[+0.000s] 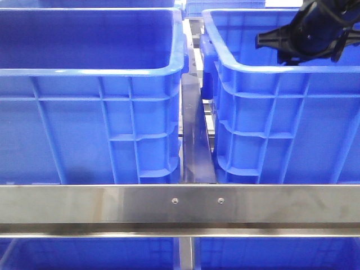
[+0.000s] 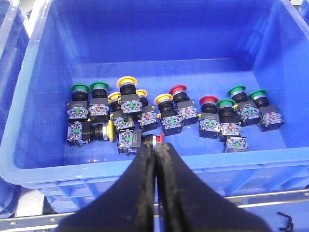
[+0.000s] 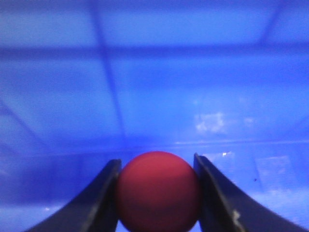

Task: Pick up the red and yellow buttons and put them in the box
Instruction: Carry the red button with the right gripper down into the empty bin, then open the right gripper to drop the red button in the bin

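From the front, two large blue plastic crates with ribbed walls and thick rounded rims stood side by side behind a brushed steel rail [image 1: 180, 203]. The left crate [image 1: 90, 135] and the right crate [image 1: 281, 135] were parted by a narrow gap with a dark metal divider [image 1: 197, 135] in it. The black right arm [image 1: 306, 34] hung over the right crate's rim near its far corner; its fingers could not be made out from this side, and no buttons showed past the crate walls.

In the left wrist view, the left gripper [image 2: 155, 150] had its two black fingers pressed together with nothing between them, poised above the near wall of a blue crate [image 2: 145, 169]. On that crate's floor lay a loose row of push-button switches with grey-and-black blocks beneath their caps. Among them were a yellow-capped button [image 2: 128, 82] standing near the middle-left, a red-capped button [image 2: 178, 90] just beside the row's centre, another red-capped one [image 2: 208, 101] further along, and green-capped buttons [image 2: 80, 88] at both ends. A small red piece [image 2: 160, 139] showed just beyond the closed fingertips.

In the right wrist view, the right gripper [image 3: 157, 193] clamped a glossy red domed button [image 3: 158, 191] between its two dark fingers, both touching its sides. Behind it lay a blurred blue crate interior [image 3: 154, 87].
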Robot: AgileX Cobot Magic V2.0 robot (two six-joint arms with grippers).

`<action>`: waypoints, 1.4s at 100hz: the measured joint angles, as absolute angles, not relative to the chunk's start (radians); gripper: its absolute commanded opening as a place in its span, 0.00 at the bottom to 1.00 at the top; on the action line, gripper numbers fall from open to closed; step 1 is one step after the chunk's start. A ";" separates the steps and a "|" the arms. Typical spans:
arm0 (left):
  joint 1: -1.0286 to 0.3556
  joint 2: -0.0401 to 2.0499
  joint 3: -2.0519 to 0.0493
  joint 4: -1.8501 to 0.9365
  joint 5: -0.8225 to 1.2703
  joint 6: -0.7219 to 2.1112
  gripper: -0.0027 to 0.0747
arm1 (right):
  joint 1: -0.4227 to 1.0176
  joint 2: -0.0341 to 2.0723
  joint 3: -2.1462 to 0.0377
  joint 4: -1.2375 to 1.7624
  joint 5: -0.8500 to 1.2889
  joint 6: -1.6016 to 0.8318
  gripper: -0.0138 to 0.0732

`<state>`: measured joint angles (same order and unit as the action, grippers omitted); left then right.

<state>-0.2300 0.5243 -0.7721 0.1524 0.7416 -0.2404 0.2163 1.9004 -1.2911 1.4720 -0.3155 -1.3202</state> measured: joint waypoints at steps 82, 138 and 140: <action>-0.230 0.524 -0.772 0.152 0.742 -0.240 0.01 | 0.216 1.979 -1.306 1.515 -0.330 -1.322 0.81; -0.230 0.524 -0.772 0.152 0.742 -0.240 0.01 | 0.216 1.730 -1.252 1.829 -0.387 -1.725 0.81; -0.230 0.524 -0.772 0.152 0.742 -0.240 0.01 | 0.216 1.708 -1.244 1.835 -0.387 -1.747 0.81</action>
<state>-0.2300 0.5243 -0.7721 0.1524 0.7416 -0.2404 0.2163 1.7083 -1.2437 1.8347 -0.3868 -1.7471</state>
